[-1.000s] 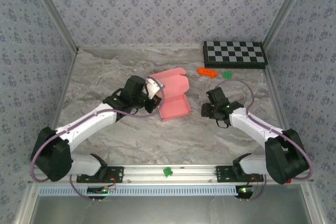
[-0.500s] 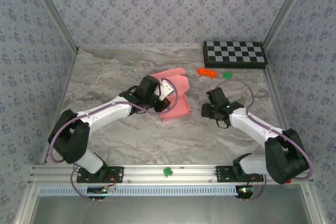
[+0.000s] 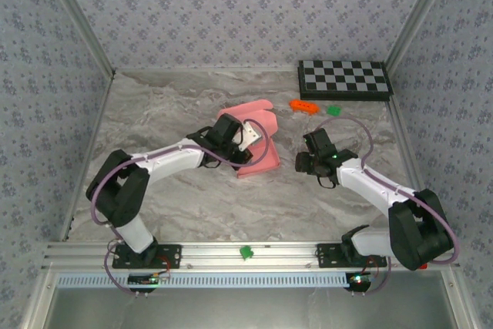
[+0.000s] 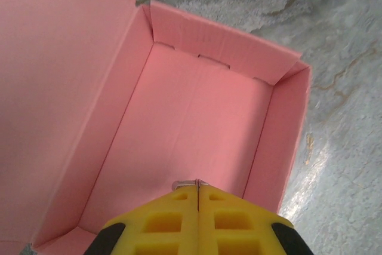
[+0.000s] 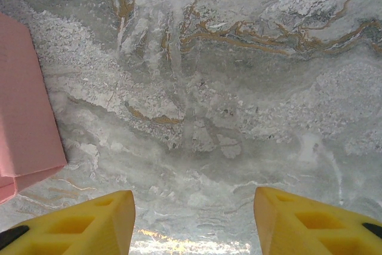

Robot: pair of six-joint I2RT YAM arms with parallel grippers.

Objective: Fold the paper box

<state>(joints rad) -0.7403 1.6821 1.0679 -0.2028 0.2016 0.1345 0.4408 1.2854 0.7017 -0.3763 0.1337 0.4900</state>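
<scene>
Left gripper [image 4: 197, 189] pressed shut, gripping a small thin object, hanging directly over open tray of paper box [image 4: 197, 111]. Tray's long axis running straight ahead of it, lid standing open at its left. Right gripper [image 5: 192, 207] half open, empty, hovering over bare worktop [image 5: 239, 88], box lying just off its left. Left arm nearer. Left wrist view showing tray's interior and far-wall tabs; overhead view showing both arms flanking box.

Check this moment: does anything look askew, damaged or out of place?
Nothing looks damaged. The paper box sits with its walls up and its lid open, and no tears are visible. The one oddity is a small green piece lying on the metal rail at the near edge, away from the other small pieces.
</scene>
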